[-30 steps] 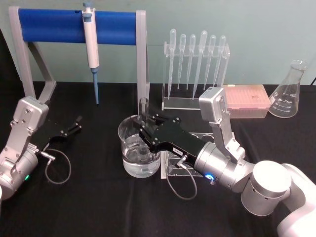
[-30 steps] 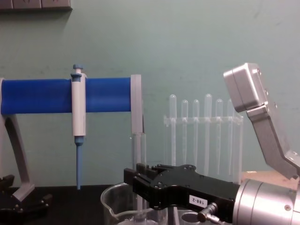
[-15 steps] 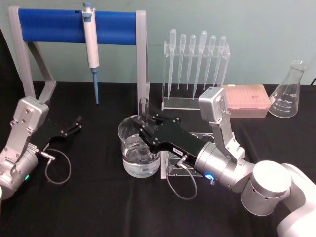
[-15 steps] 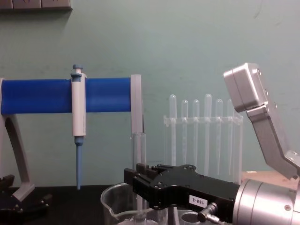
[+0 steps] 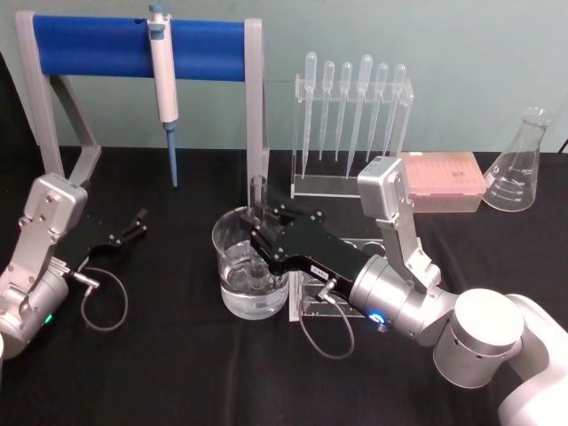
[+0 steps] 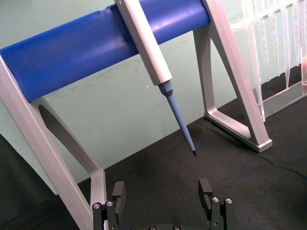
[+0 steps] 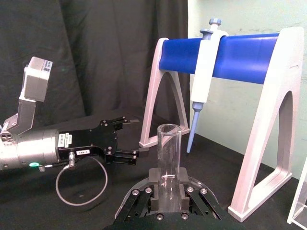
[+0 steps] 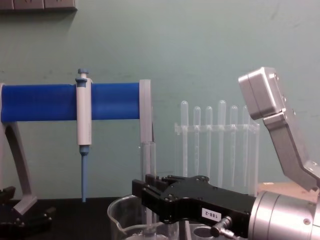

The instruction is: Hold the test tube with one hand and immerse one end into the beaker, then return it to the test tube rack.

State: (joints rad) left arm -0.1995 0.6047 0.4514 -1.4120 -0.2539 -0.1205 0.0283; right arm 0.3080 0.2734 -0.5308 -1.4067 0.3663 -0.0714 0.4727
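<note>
While our right pincer grips the test tube over the beaker, each camera gives us a different part of the scene. From the head we see the tube's lower end down inside the beaker, in the clear liquid, with the open rim above the pincer. From the chest the tube rises straight above the black fingers, and the beaker sits at the lower edge. Our right wrist camera alone shows the clamp itself: both pads closed on the glass, open rim uppermost. The tube's long axis stands upright, round bottom pointing down into the beaker. Left of the beaker, our left pincer rests low over the black table, its fingers spread wide and holding nothing, facing the blue pipette stand.
</note>
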